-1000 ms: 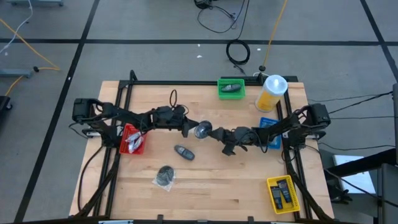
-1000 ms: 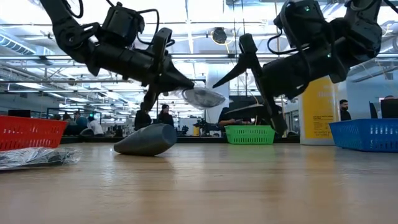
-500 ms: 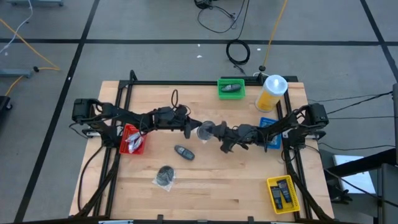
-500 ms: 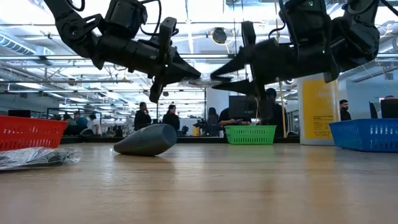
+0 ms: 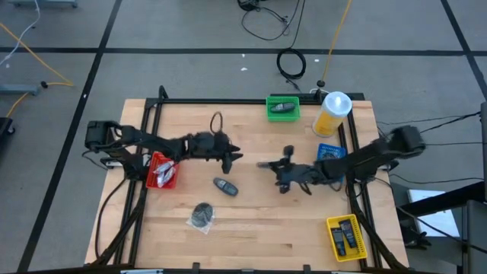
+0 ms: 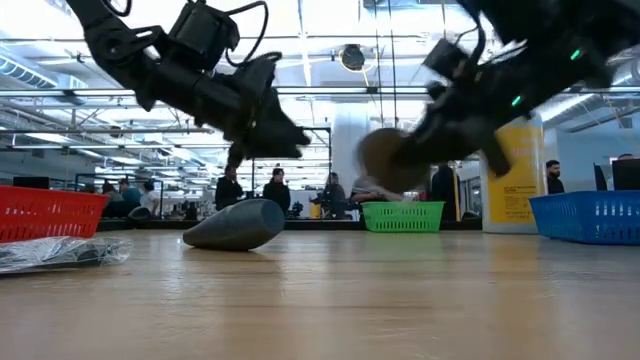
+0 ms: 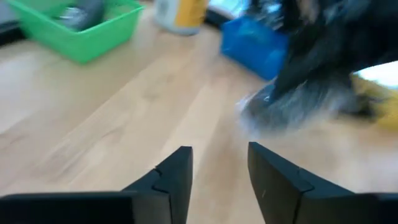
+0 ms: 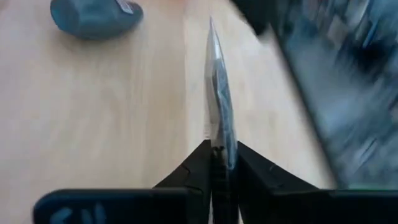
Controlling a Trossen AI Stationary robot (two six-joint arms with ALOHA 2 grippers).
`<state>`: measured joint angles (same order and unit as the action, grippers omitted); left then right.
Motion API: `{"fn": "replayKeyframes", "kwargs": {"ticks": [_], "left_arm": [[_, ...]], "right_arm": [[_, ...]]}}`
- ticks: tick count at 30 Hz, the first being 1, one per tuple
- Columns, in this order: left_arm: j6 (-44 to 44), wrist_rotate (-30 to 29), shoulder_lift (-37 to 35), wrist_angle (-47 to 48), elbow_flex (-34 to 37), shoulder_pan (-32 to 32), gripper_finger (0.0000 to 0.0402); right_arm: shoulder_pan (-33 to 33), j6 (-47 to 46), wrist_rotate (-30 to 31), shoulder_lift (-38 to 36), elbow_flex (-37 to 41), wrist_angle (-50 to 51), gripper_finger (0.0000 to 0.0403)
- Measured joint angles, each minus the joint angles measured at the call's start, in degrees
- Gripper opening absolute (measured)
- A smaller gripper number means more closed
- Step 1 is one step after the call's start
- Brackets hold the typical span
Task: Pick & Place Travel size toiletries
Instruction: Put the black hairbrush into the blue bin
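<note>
Two tools meet over mid-worktop: the left tool (image 5: 234, 157) stands spread and empty, while the right tool (image 8: 217, 155) pinches a clear-wrapped flat packet (image 8: 217, 99) by its edge, carried above the worktop (image 5: 251, 221). Light, thin and crinkly, it looks slippery, so a grip on the wrap's rim seems safest.

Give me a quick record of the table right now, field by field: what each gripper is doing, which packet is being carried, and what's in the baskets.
left gripper: open, empty, above table middle
right gripper: shut on a wrapped packet, edge-on between its fingers
loose items: grey pouch and wrapped round packet on the table
red basket: holds white-wrapped items
green basket: one grey item
yellow basket: dark tubes
blue basket: contents cannot tell
yellow bottle: upright, beside the green basket
</note>
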<state>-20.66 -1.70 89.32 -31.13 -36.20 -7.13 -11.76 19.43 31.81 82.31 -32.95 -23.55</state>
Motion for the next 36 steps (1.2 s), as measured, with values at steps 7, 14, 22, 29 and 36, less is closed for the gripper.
{"fn": "replayKeyframes", "kwargs": {"ticks": [7,14,22,29,36], "left_arm": [[-1.1,-28.8,6.1,0.4,2.5,11.7,0.0170],[-0.6,-39.9,15.3,-5.9,2.5,15.9,0.0160],[1.1,-36.9,16.3,-6.2,2.5,15.4,0.0154],[1.6,-36.8,16.2,-5.9,2.5,15.4,0.0152],[1.5,-36.7,16.2,-5.1,2.5,15.4,0.0152]], "right_arm": [[-0.4,-49.4,-5.2,-21.1,-8.9,48.3,0.0024],[-2.5,-88.4,-12.8,-31.3,-12.1,77.0,0.0028],[-7.5,-110.7,-12.1,-36.1,-12.1,92.9,0.0028],[-8.8,-122.8,-5.3,-37.0,-12.5,105.6,0.0029],[-8.7,-128.9,3.8,-37.3,-10.5,108.6,0.0032]]}}
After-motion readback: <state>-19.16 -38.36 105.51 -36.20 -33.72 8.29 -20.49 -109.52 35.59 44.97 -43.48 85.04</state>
